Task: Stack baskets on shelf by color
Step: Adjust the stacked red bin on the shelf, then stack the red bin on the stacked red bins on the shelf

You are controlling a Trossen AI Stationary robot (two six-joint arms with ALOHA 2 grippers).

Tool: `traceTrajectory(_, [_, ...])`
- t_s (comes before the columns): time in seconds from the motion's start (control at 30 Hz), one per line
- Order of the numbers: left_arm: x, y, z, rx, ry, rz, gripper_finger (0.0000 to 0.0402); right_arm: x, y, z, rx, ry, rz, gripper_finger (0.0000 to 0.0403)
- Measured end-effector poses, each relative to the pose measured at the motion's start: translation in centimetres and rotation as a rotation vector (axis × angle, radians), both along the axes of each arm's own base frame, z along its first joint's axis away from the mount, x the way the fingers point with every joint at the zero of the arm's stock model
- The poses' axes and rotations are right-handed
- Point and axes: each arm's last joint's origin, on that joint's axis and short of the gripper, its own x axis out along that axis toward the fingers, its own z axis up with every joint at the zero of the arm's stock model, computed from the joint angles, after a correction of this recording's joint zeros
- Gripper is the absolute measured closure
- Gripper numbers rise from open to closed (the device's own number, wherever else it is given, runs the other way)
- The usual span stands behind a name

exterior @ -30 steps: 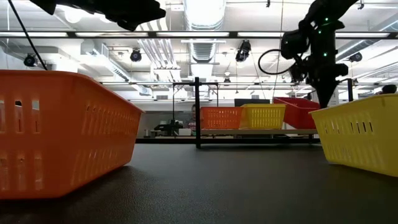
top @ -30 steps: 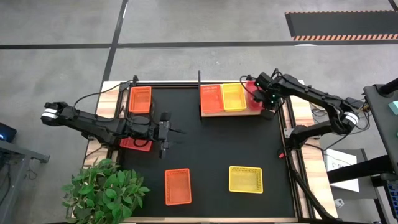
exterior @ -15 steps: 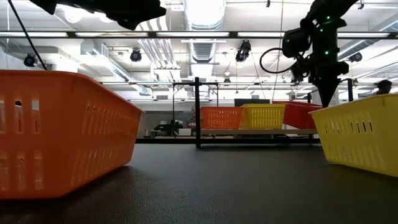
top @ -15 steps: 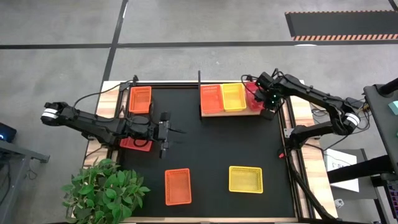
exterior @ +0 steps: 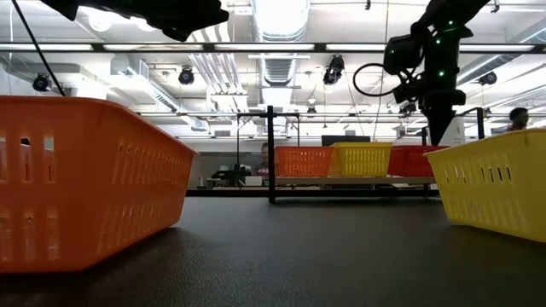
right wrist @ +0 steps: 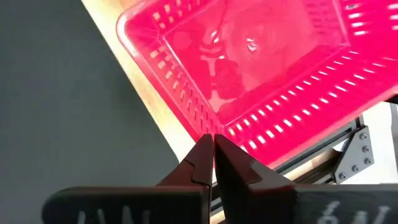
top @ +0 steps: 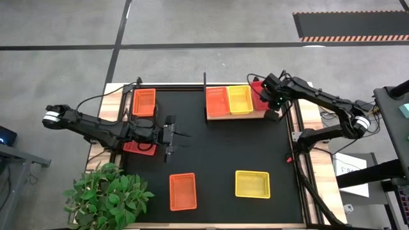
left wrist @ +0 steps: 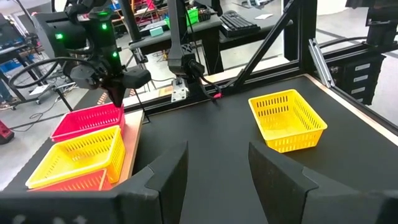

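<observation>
The shelf [top: 231, 117] stands at the far middle of the black mat. On its board sit an orange basket [top: 216, 101], a yellow basket [top: 240, 99] and, at the right end, a red basket [right wrist: 261, 68], side by side and level [exterior: 414, 159]. My right gripper [right wrist: 213, 149] stands over the red basket's near right corner, pointing steeply down, shut on its rim. My left gripper [left wrist: 217, 158] hovers open over the mat's left middle [top: 174, 137], level, with nothing between its fingers. My right gripper has its fingertips [right wrist: 202, 155] closed together at the red basket's rim [right wrist: 200, 124], at the corner nearest the mat. They come from above, slanting down. The fingers hide whether the mesh wall lies between them. The basket rests flat on the shelf board beside the yellow one.
On the mat lie an orange basket [top: 144, 102] at the far left, a red one [top: 137, 149] under my left arm, an orange one [top: 182, 191] and a yellow one [top: 252, 184] near the front. A plant [top: 108, 191] stands at the near left corner.
The red basket stood tilted, its end toward the yellow basket raised. It has come down level onto the shelf board. My right gripper has tipped and rolled slightly over that corner and has stayed shut.
</observation>
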Motion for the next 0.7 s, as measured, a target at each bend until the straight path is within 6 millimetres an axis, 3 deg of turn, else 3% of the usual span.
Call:
traceTrajectory(0.37, [0.0, 0.0, 0.0, 0.000, 0.001, 0.000, 0.0247, 0.0, 0.4, 0.0, 0.053, -0.010, 0.018, 0.0394])
traceTrajectory(0.7, [0.0, 0.0, 0.0, 0.000, 0.001, 0.000, 0.0247, 0.6, 0.0, 2.9, 0.004, -0.065, 0.014, 0.0394])
